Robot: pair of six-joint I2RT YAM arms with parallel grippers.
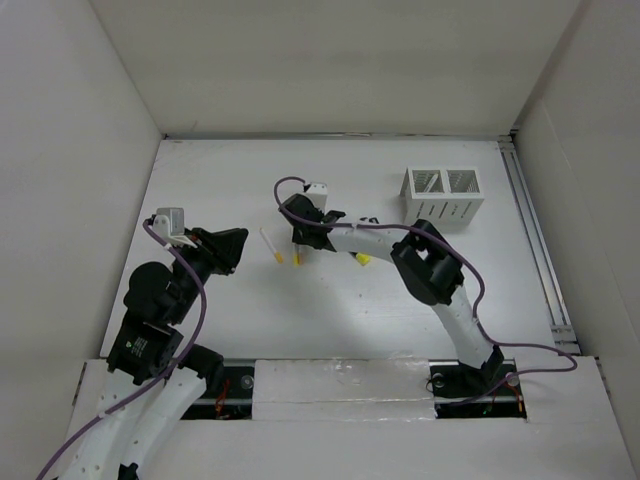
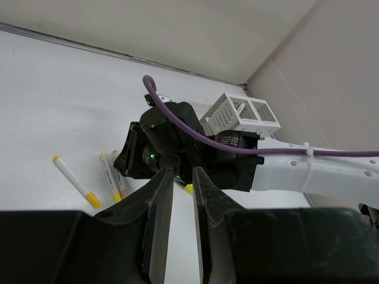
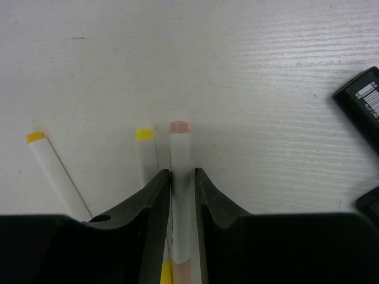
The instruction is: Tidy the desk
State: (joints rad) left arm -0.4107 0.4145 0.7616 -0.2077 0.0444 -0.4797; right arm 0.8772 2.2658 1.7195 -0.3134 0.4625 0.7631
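The white desk (image 1: 400, 320) holds several white markers left of centre. My right gripper (image 1: 298, 246) reaches left over them and is shut on a white marker with a peach cap (image 3: 179, 177), held low at the desk surface. A yellow-capped marker (image 3: 144, 155) lies right beside it, and another (image 3: 54, 173) lies further left, also seen from above (image 1: 270, 245). My left gripper (image 1: 238, 248) hovers just left of the markers; in its wrist view its jaws (image 2: 182, 171) stand a narrow gap apart with nothing between them, pointing at the right gripper (image 2: 142, 158).
A white two-compartment slotted box (image 1: 442, 195) stands at the back right, also visible in the left wrist view (image 2: 240, 115). A small yellow piece (image 1: 360, 259) lies under the right forearm. A metal rail (image 1: 535, 235) runs along the desk's right edge. White walls enclose it.
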